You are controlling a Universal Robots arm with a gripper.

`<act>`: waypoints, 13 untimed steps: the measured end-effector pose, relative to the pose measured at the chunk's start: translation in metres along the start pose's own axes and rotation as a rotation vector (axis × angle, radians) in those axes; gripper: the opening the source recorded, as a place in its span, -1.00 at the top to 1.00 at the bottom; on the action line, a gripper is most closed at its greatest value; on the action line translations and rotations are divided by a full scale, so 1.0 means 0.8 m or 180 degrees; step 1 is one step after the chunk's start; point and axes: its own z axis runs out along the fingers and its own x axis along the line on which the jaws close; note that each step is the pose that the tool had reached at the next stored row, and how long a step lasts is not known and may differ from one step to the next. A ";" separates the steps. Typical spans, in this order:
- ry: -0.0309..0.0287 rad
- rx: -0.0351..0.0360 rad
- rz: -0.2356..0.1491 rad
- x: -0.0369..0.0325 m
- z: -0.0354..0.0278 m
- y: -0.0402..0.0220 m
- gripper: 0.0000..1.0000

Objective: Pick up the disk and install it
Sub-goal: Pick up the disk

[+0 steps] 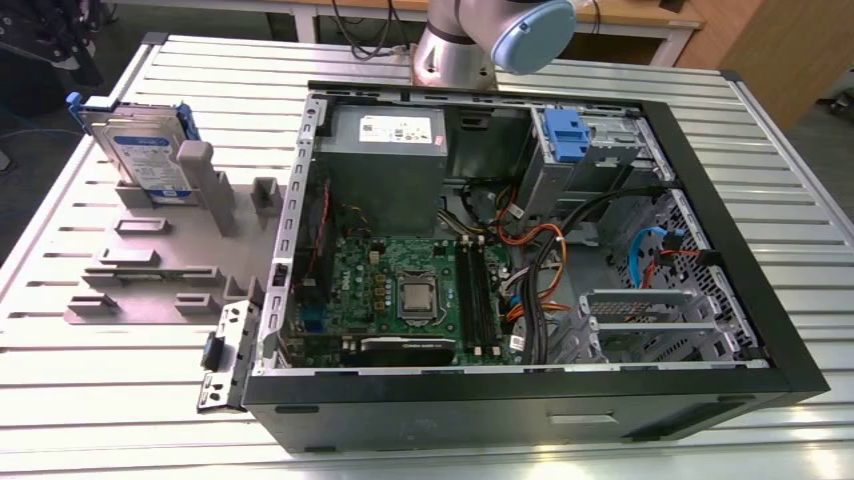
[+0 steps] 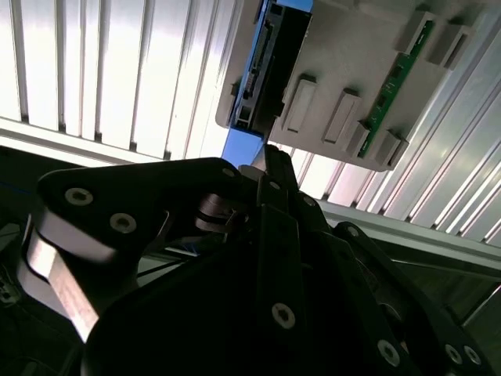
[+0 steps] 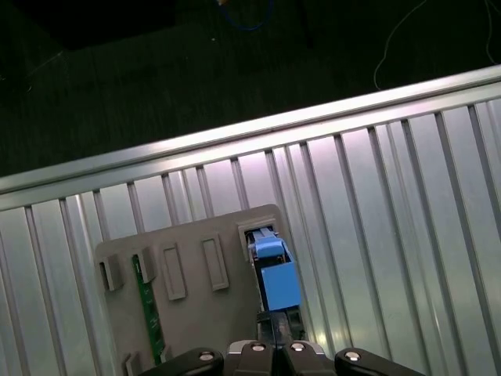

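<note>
Hand: the hand (image 2: 270,166) points down at the holder. In the first wrist view its black body (image 3: 270,351) sits at the picture's edge, right by one end of the disk. It is clenched. It carries nothing.
Disk: the disk (image 3: 274,276) stands on edge in a slot at one end of the grey holder, with its blue carrier frame uppermost. It is not yet lifted.
Hand to disk: the disk (image 2: 266,66) lies straight ahead of the hand, close but apart from it as far as the second wrist view shows.
Long axis: in the first wrist view the disk's long top edge runs in line with the hand, roughly along the slats. I judge the thin width is what the hand would span.
Holder: the grey holder (image 3: 196,313) lies flat and also keeps a green memory stick (image 3: 149,305) in another slot, well apart from the disk.
Surface: the slatted metal surface (image 1: 107,400) carries the holder and the case.
Exterior view: the disk (image 1: 134,150) stands at the far left.
Case: the open computer case (image 1: 534,405) is to the right, well apart from the disk.
Latch: a blue latch piece (image 1: 567,135) sits in the case's far corner.
Arm: the single arm (image 1: 534,30) rises behind the case.
</note>
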 end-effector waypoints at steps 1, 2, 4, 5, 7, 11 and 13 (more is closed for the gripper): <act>0.0000 0.0000 -0.0011 0.0002 0.0002 0.0011 0.79; 0.0000 -0.0001 -0.0025 0.0009 0.0013 0.0053 0.79; 0.0000 0.0000 -0.0031 0.0003 0.0031 0.0065 0.77; 0.0001 -0.0001 -0.0035 -0.0004 0.0043 0.0069 0.66; 0.0000 -0.0001 -0.0042 -0.0026 0.0082 0.0081 0.42; 0.0000 0.0000 -0.0102 -0.0041 0.0157 0.0111 0.18; 0.0000 0.0001 -0.0140 -0.0040 0.0202 0.0130 0.07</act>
